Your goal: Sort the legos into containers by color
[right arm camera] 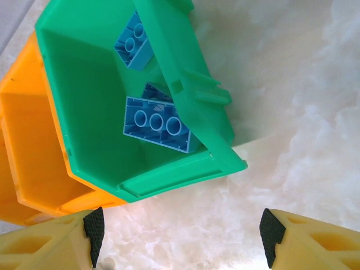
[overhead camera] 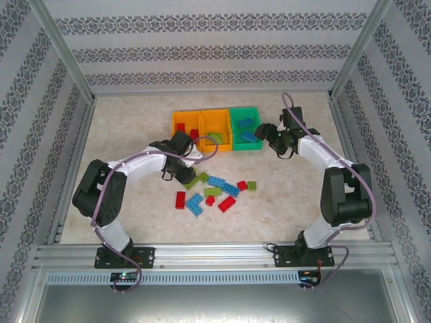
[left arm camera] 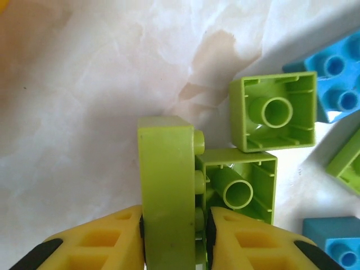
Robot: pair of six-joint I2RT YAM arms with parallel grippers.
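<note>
**A:** What has the left end effector [left arm camera: 175,239] got?

**B:** It's clamped on a lime green brick [left arm camera: 166,180], with the pads pressing its two long flanks. In the left wrist view the brick's long axis runs 12 to 6 o'clock and its studs face 3 o'clock. It sits low over the bench [left arm camera: 84,112], just beside two upturned lime bricks [left arm camera: 242,188].

**A:** Where should it go?

**B:** I'd say the middle orange bin [overhead camera: 215,112], since what looks like a lime piece lies in it already. In the top view that bin is near, at about 1 o'clock from the left end effector. The left arm is the closer of the two.

**A:** And the right end effector [right arm camera: 181,236]?

**B:** It's spread wide and holding nothing. It hovers just beside the green bin [right arm camera: 84,95], at the bin's 3 o'clock in the top view. That bin holds light blue bricks [right arm camera: 157,124]. The remaining legos [overhead camera: 215,192] lie loose mid-bench, between the arms.
</note>
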